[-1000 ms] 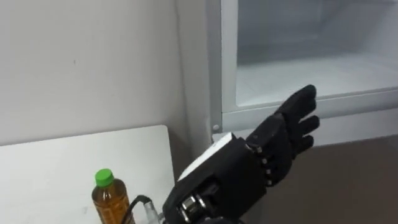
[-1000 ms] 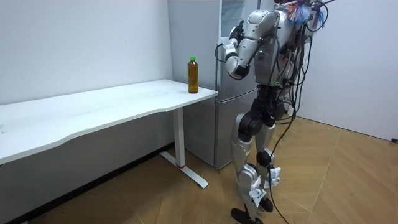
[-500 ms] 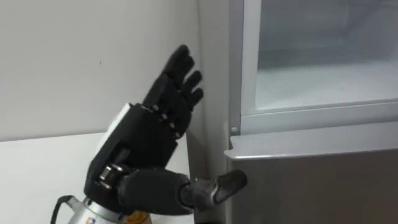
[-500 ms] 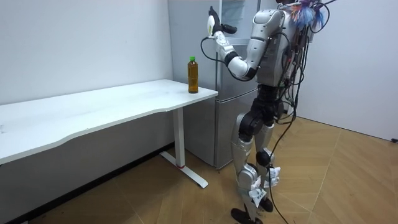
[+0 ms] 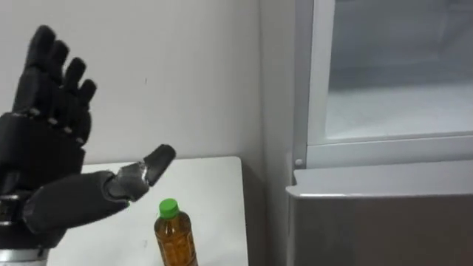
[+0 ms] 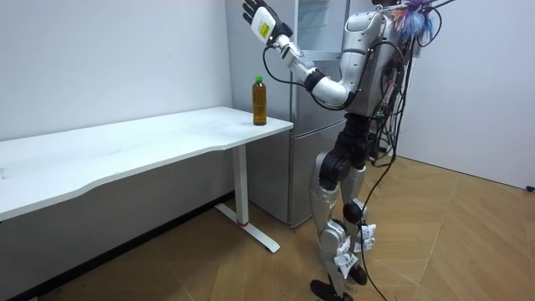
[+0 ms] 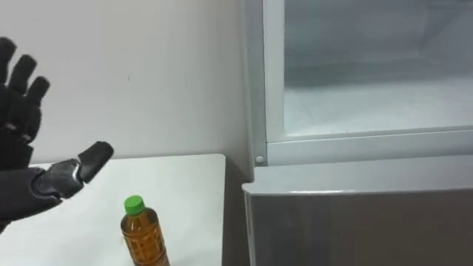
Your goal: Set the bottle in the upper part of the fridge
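An amber bottle with a green cap stands upright on the white table, near the corner closest to the fridge; the room view shows the bottle there too. My left hand is raised above and to the left of it, open, fingers spread upward and thumb pointing toward the fridge, holding nothing. In the room view that hand is high over the bottle. The upper fridge compartment stands open to the right, with a pale bare shelf inside.
The closed grey lower fridge door sits under the open compartment. A white wall runs behind the table. In the room view the long table stretches to the room view's left, and I stand on wooden floor in front of the fridge.
My left hand swung from in front of the fridge opening up and leftward, over the table. The eye views shifted, so the bottle shows again below the hand.
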Robot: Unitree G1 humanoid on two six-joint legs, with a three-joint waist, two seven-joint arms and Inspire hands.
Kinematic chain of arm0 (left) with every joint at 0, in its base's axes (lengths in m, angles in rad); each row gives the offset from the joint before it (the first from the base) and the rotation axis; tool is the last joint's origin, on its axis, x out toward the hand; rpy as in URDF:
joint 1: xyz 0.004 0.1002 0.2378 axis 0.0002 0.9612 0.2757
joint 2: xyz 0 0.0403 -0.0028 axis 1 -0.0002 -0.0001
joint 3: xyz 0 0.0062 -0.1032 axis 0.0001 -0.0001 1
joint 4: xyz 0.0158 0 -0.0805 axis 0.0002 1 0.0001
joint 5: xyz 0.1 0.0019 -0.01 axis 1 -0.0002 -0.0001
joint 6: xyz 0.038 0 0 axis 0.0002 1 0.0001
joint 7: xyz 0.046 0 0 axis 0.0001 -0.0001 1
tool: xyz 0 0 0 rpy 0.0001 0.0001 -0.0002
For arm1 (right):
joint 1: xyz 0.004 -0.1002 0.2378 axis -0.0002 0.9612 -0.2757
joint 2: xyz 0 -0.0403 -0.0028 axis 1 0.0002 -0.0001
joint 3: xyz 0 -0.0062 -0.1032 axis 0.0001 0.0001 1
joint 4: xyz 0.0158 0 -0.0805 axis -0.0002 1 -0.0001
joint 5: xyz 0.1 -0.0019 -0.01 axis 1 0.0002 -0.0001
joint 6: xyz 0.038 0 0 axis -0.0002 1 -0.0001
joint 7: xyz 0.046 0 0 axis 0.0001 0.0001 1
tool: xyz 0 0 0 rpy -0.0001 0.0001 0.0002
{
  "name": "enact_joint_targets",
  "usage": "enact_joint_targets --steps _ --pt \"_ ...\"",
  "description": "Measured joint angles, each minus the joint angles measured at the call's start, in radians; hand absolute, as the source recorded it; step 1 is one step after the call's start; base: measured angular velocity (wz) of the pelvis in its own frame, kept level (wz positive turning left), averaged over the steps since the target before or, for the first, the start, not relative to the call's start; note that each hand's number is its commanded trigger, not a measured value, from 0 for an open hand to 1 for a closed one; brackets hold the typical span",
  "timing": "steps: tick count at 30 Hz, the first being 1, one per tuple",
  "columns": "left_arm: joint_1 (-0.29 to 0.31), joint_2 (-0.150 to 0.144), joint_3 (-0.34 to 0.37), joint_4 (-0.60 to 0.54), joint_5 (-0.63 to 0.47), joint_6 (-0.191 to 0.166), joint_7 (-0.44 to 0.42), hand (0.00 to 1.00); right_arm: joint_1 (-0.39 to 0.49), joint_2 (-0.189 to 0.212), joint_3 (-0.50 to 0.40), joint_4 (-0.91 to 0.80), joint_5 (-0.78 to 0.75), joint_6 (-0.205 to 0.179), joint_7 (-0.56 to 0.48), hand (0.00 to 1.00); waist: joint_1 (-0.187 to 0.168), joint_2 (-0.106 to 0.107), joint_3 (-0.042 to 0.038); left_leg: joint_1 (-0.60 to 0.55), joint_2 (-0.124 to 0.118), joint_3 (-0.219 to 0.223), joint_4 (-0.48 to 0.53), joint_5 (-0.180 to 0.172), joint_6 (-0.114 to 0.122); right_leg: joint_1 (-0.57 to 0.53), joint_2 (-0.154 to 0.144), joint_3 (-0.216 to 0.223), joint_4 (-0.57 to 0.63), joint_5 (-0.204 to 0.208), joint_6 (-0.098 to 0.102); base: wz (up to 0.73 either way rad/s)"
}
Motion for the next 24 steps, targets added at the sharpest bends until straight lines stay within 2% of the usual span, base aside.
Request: enact_joint_targets --steps 2,4,8,13,16,17,19,24 --pt "0.005 0.0 0.023 0.0 0.001 -0.004 0.037 0.0 0.003 0.0 -0.003 -0.001 -0.001 -0.001 -0.003 0.0 0.006 0.0 0.0006 -0.001 -0.001 0.0 0.0 0.0 0.0 0.0 -0.001 -0.001 0.0 -0.001 0.001 0.0" --pt "0.031 0.0 0.052 0.0 -0.001 -0.021 0.064 0.0 0.005 0.001 -0.012 -0.003 -0.003 -0.001 -0.005 0.0 0.006 0.001 -0.0001 -0.002 -0.001 0.0 -0.001 0.0 0.0 -0.001 -0.001 0.0 0.0 -0.001 0.001 0.0" --pt "0.088 -0.009 0.11 0.0 -0.001 -0.029 0.107 0.0 0.016 0.003 -0.047 -0.004 -0.001 -0.001 0.001 0.0 0.008 0.001 -0.0005 -0.002 -0.005 -0.006 -0.001 0.0 0.0 -0.002 -0.004 -0.001 0.002 -0.006 0.005 0.02" --pt "0.095 -0.011 0.116 0.028 -0.004 -0.031 0.141 0.0 0.025 0.005 -0.05 -0.009 -0.003 -0.001 0.0 0.0 0.03 -0.004 -0.002 0.0 -0.005 -0.017 -0.002 0.0 0.0 0.0 -0.004 -0.003 0.002 -0.006 0.005 0.0" --pt "0.106 -0.011 0.138 0.085 -0.008 -0.032 0.163 0.0 0.037 0.007 -0.07 -0.025 -0.006 0.006 -0.016 0.0 0.037 -0.004 -0.0018 0.003 -0.006 -0.026 -0.006 0.0 0.0 0.003 -0.004 -0.003 0.002 -0.006 0.005 0.0" --pt "0.124 -0.012 0.14 0.116 -0.038 -0.033 0.174 0.0 0.046 0.006 -0.07 -0.036 -0.006 0.01 -0.026 0.0 0.038 -0.005 0.0007 0.01 -0.007 -0.027 -0.007 0.0 0.0 0.011 -0.004 -0.002 0.001 -0.006 0.005 -0.04" --pt "0.156 -0.014 0.144 0.172 -0.093 -0.03 0.192 0.0 0.047 0.007 -0.07 -0.037 -0.003 0.016 -0.034 0.0 0.037 -0.003 -0.0008 0.014 -0.007 -0.028 -0.007 0.0 0.0 0.018 -0.004 -0.001 -0.001 -0.008 0.005 -0.02" --pt "0.214 -0.025 0.144 0.319 -0.122 0.001 0.221 0.0 0.047 0.011 -0.08 -0.046 -0.002 0.037 -0.036 0.0 0.035 -0.006 -0.0018 0.016 -0.008 -0.049 -0.006 0.0 0.0 0.016 -0.003 -0.005 0.0 -0.009 0.004 0.05"
